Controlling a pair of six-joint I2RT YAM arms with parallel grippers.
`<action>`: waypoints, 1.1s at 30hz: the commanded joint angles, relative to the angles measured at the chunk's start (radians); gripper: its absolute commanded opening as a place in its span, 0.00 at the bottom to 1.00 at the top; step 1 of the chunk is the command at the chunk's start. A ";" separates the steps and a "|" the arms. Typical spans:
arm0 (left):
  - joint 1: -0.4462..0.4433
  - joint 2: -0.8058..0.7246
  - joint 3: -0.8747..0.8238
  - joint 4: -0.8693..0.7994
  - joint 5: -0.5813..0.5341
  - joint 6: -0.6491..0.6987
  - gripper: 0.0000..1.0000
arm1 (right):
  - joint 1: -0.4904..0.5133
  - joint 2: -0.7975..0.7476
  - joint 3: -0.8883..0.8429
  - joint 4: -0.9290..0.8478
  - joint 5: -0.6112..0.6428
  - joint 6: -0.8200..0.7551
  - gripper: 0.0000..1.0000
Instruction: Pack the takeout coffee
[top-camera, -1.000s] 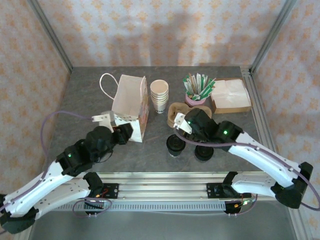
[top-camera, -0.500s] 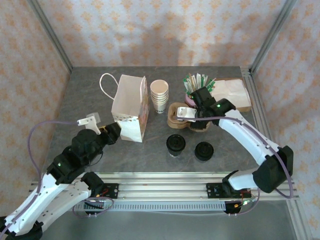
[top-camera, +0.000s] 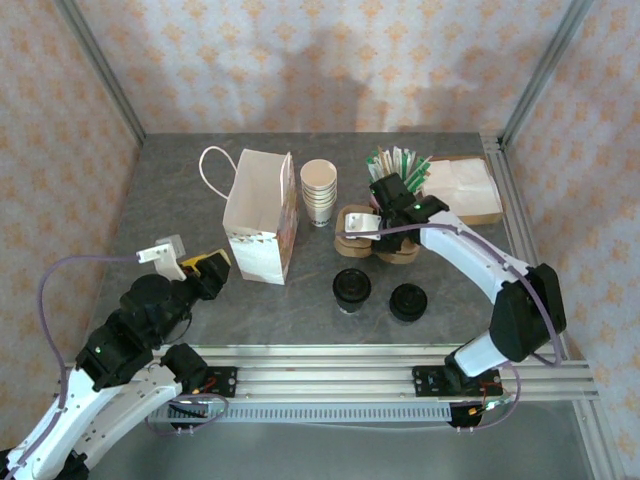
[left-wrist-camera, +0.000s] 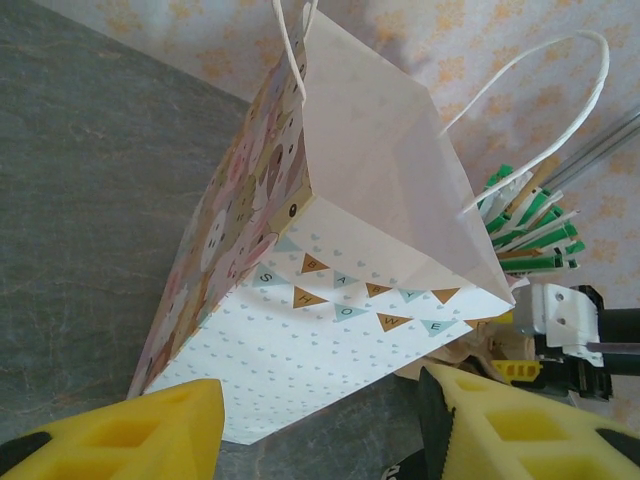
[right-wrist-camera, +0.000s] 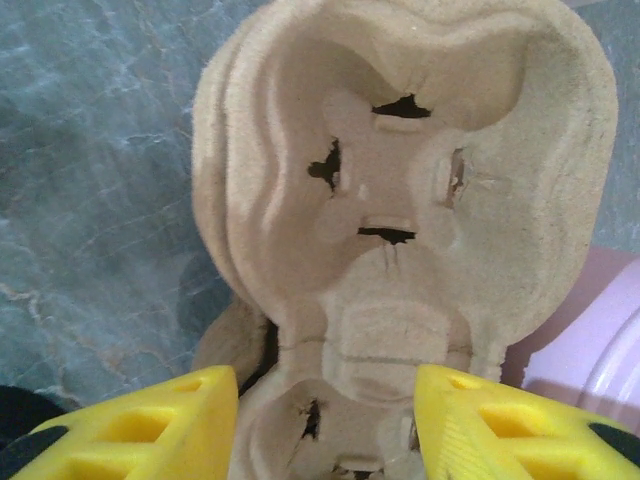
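The grey marbled table (top-camera: 180, 190) carries, centre-left, a white bag (left-wrist-camera: 340, 330) with pale blue hearts and orange-teal bunting, a tan pulp carrier (right-wrist-camera: 400, 200), a black-lidded takeout coffee (top-camera: 351, 288), and green-white sticks (top-camera: 400, 168).

Matt printed paper on bag (left-wrist-camera: 330, 330); rough fibrous pulp on carrier (right-wrist-camera: 400, 200); smooth grey stone-look tabletop (top-camera: 180, 190); matt yellow plastic fingers (right-wrist-camera: 205, 420); black plastic lid (top-camera: 351, 288).

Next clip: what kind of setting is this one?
Probably a lab robot cell dressed as a coffee takeout counter: an aluminium frame with a patterned backdrop, plus a stack of paper cups, pulp cup carriers and a handled paper bag on the grey table.
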 joint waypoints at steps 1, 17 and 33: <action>0.006 -0.023 -0.015 -0.022 -0.040 0.037 0.55 | -0.013 0.018 -0.016 0.051 0.052 -0.015 0.51; 0.006 -0.081 -0.056 -0.005 -0.073 0.042 0.57 | -0.027 0.084 -0.004 0.085 0.116 -0.021 0.53; 0.006 -0.048 -0.061 0.025 -0.037 0.042 0.57 | -0.032 0.104 0.035 0.076 0.130 -0.008 0.52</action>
